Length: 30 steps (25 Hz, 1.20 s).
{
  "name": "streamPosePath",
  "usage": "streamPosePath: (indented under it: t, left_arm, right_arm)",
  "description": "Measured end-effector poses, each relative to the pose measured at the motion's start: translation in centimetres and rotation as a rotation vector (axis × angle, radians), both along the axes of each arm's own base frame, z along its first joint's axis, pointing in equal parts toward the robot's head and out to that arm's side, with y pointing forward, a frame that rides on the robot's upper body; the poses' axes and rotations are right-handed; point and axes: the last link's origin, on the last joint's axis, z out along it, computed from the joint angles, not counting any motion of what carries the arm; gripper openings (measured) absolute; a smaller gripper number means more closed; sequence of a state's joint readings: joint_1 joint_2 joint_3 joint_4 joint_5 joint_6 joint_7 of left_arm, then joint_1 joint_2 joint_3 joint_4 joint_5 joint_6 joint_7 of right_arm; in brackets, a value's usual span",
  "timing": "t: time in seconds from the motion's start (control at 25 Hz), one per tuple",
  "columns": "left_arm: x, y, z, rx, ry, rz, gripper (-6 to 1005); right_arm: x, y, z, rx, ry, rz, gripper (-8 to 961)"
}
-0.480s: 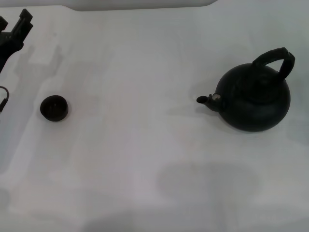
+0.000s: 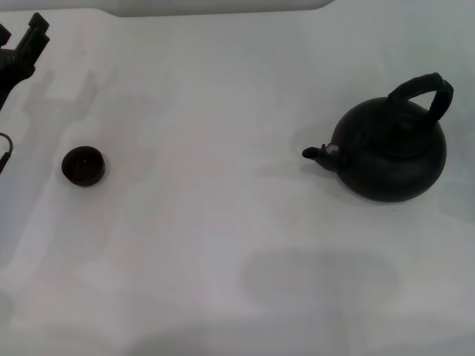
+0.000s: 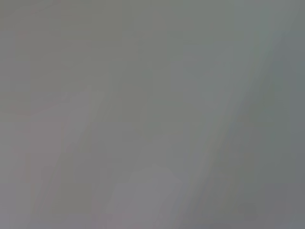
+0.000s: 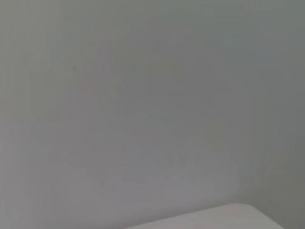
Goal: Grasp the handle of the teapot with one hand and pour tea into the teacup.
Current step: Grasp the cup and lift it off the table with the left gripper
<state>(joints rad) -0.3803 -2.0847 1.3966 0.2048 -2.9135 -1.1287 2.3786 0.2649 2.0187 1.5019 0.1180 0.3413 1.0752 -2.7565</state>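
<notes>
The matte black teapot (image 2: 390, 150) stands on the white table at the right of the head view, its short spout (image 2: 315, 153) pointing left. Its thick arched handle (image 2: 427, 90) rises over the top, leaning to the right. The tiny dark teacup (image 2: 83, 165) stands far to the left, upright. My left gripper (image 2: 26, 44) shows at the top left edge, well behind the cup and clear of it. My right gripper is out of view. Both wrist views show only plain grey surface.
The white table (image 2: 223, 222) spreads between cup and teapot. A pale raised edge (image 2: 215, 6) runs along the back. A thin cable loop (image 2: 6, 148) shows at the left edge.
The left gripper has shifted very slightly at the top left edge. The teapot and teacup have not moved.
</notes>
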Motion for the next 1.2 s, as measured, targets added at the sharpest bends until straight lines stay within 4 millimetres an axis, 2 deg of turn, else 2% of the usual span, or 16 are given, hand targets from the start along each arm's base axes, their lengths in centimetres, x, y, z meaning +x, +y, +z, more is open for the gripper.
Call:
streamPosePath:
  t: [0.08,0.24,0.56,0.88,1.08,1.2]
  left_arm:
    - [0.1,0.0,-0.1,-0.012,0.003,-0.009,805]
    - [1.0,1.5,0.0,-0.143,-0.046,-0.049,805]
    - [3.8,5.4,2.5,-0.433,-0.003,-0.096,803]
    - [7.0,7.5,4.9,-0.645,0.231,-0.071,801]
    - [8.2,7.4,6.2,-0.712,0.440,0.019,800]
    - [9.0,7.0,6.3,-0.758,0.467,0.025,800]
  right_arm:
    - [0.0,0.0,0.0,0.001,0.001,0.000,870]
    - [-0.1,0.1,0.0,0.003,0.002,0.002,870]
    - [-0.2,0.3,0.0,0.004,0.003,0.006,871]
    - [-0.1,0.2,0.0,0.004,0.002,0.001,870]
    - [-0.1,0.3,0.1,0.007,0.003,0.002,870]
    - [-0.2,0.4,0.1,0.006,0.003,0.007,871]
